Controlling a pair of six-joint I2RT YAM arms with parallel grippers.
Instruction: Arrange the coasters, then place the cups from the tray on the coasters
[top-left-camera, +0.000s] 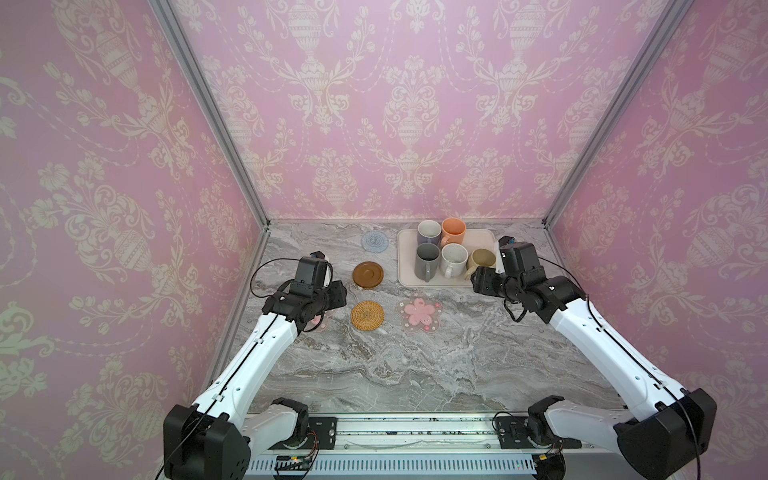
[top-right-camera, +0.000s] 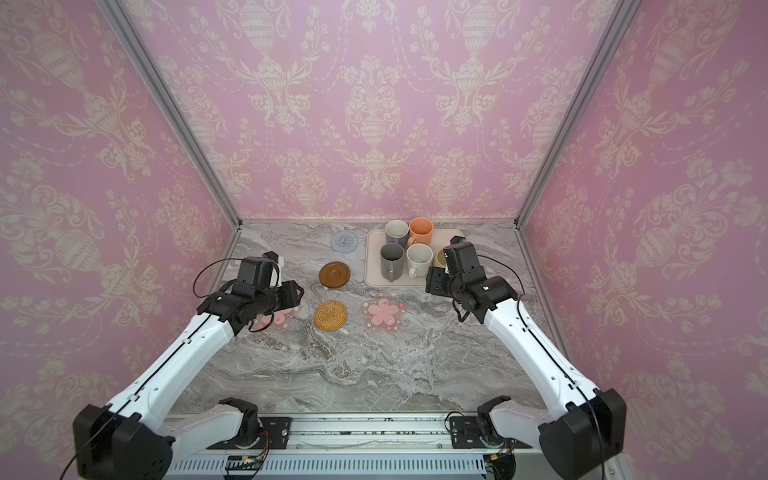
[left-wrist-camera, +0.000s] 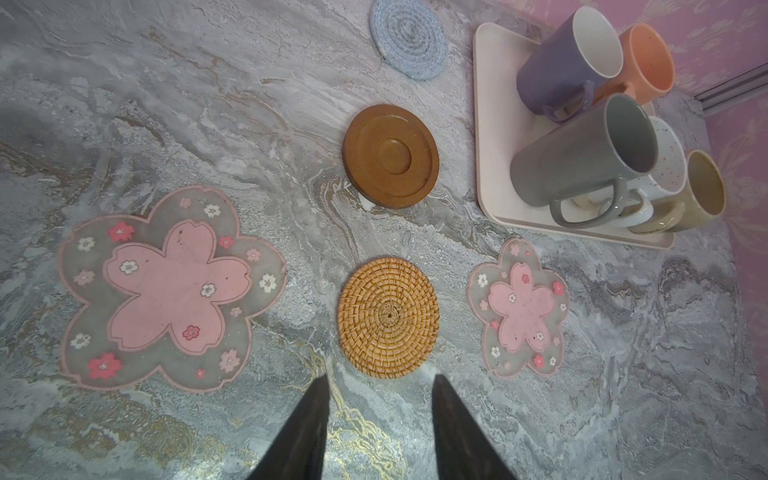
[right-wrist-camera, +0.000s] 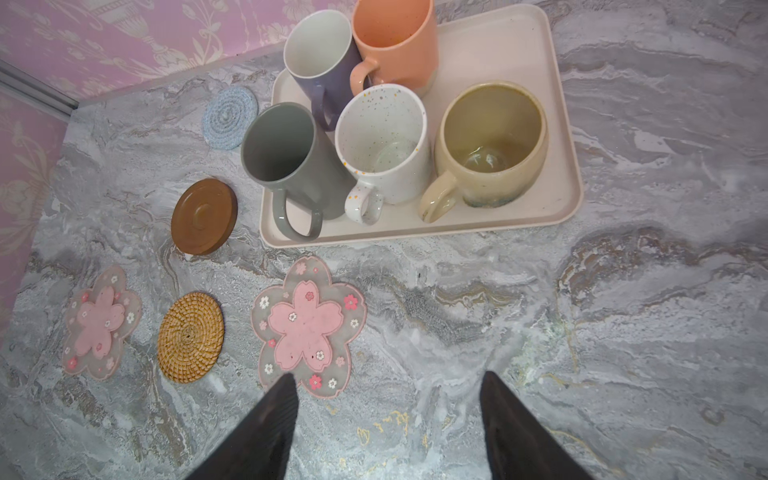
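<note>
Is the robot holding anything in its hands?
Nothing. The left gripper and the right gripper are both open and empty.

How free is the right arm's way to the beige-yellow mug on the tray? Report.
Probably free. The beige-yellow mug stands at the tray's right end, nearest the right gripper, whose jaws are open and empty. Only the speckled white mug stands close beside it.
</note>
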